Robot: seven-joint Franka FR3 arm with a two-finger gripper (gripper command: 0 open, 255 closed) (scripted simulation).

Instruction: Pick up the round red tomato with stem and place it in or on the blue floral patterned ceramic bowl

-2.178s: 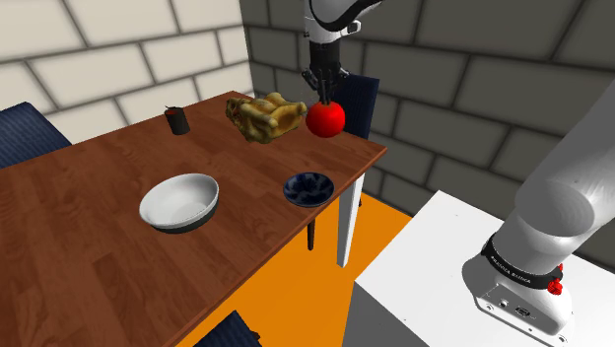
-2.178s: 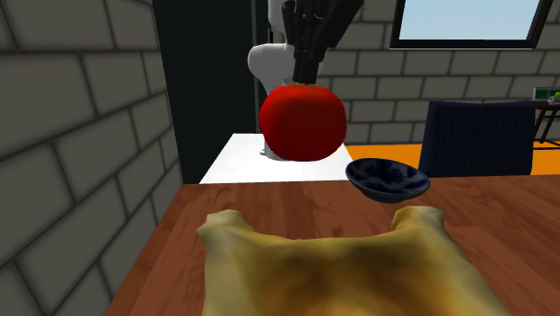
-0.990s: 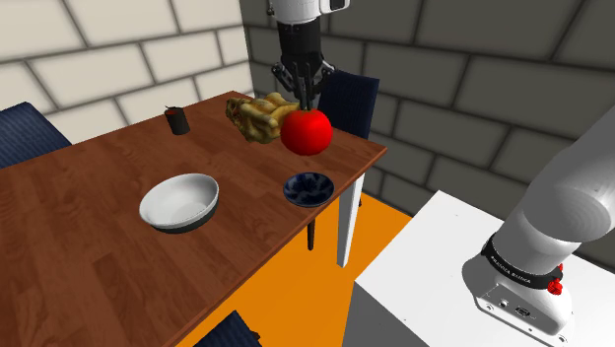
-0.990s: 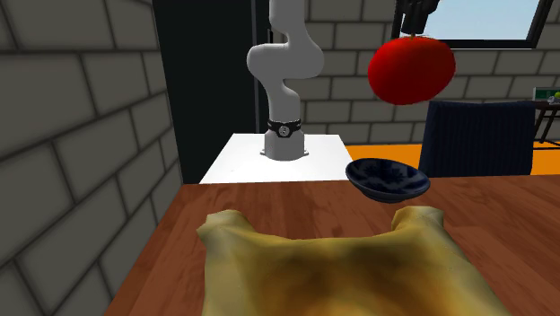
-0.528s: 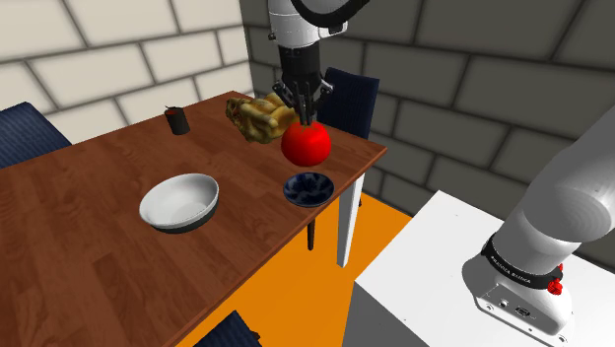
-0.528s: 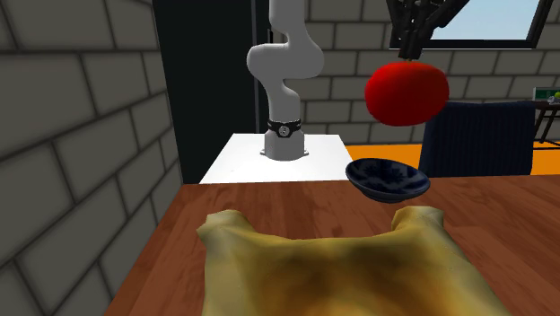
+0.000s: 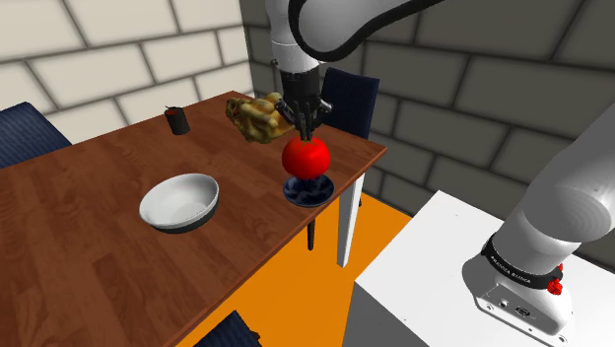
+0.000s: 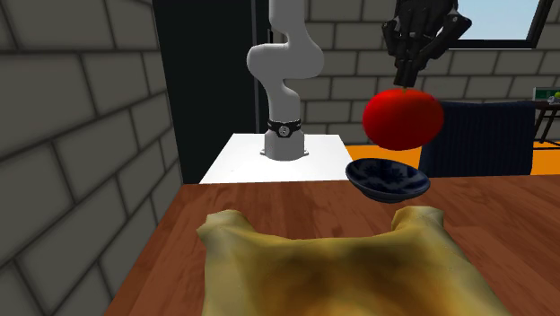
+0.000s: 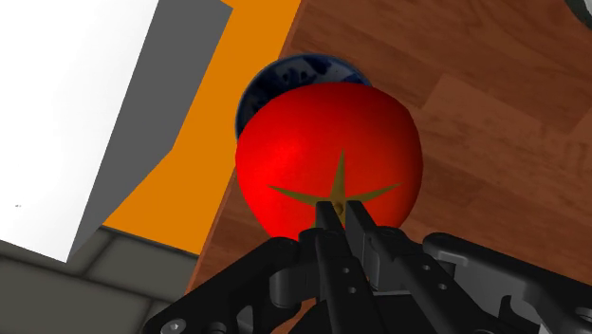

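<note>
The black jaws pinch the top of the red tomato [image 8: 403, 118], which hangs apart from and just above the dark blue patterned bowl [image 8: 388, 179] on the wooden bench [image 8: 170, 260]. A yellowish lumpy object [image 8: 341, 269] lies nearest the camera.

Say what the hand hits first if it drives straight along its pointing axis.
Beyond the tomato that the hand grips by the stem, likely the blue patterned bowl below it, roughly in line; depth is unclear.
</note>
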